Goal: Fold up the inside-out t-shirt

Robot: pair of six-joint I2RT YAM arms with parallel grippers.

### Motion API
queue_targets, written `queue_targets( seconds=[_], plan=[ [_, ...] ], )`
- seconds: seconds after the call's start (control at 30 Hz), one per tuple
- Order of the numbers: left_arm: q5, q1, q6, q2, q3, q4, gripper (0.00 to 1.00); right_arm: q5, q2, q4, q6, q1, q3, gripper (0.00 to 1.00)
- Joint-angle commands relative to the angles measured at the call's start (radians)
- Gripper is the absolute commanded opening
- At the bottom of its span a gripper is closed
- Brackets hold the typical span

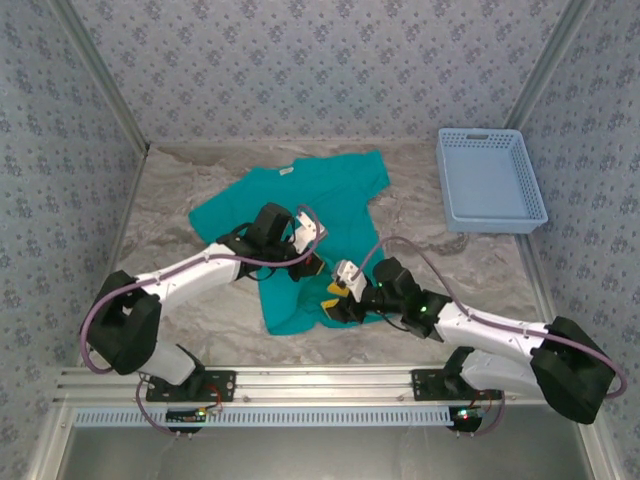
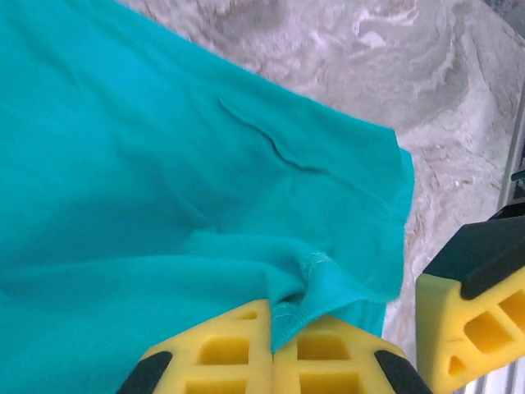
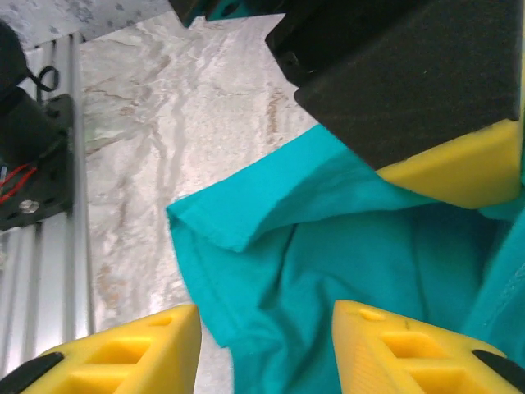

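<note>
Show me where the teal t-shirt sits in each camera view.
Top external: t-shirt mid-table, left of the blue basket.
Left wrist: t-shirt across left and centre, edge pinched in left gripper.
Right wrist: t-shirt lower centre, ahead of the open right gripper.
Shared landmark: marbled table.

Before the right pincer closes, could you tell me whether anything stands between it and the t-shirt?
Nothing visible does. The right pincer hangs open right over the t-shirt, near its hem. The left pincer, shut on the fabric, sits close beside, not in between.
</note>
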Motion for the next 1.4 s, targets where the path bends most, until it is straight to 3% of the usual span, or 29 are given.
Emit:
queue_targets(
  seconds=[0.0,0.1,0.23,0.43,0.63,0.97,1.37],
  plan=[
    [0.064,0.025,-0.05,0.013,0.066,-0.1,0.0,0.037,-0.01,0.042,0.089,0.035,-0.022,0.56],
    [0.089,0.06,-0.087,0.027,0.086,-0.102,0.0,0.029,0.115,0.035,0.074,0.093,0.045,0.57],
    [0.099,0.082,-0.088,0.031,0.123,-0.132,0.0,0.114,0.271,0.129,0.084,0.153,0.108,0.57],
    [0.101,0.086,-0.079,-0.005,0.167,-0.24,0.0,0.535,0.424,0.192,0.208,0.135,0.138,0.56],
    [0.133,0.079,-0.143,-0.091,0.167,-0.273,0.0,0.774,0.543,0.222,0.255,0.177,0.207,0.63],
    [0.11,0.051,-0.101,-0.148,0.261,-0.404,0.0,0.762,0.694,0.176,0.359,0.128,0.368,0.77],
    [0.068,0.038,-0.069,-0.142,0.342,-0.44,0.0,0.709,0.903,0.059,0.351,0.066,0.509,0.75]
  ],
)
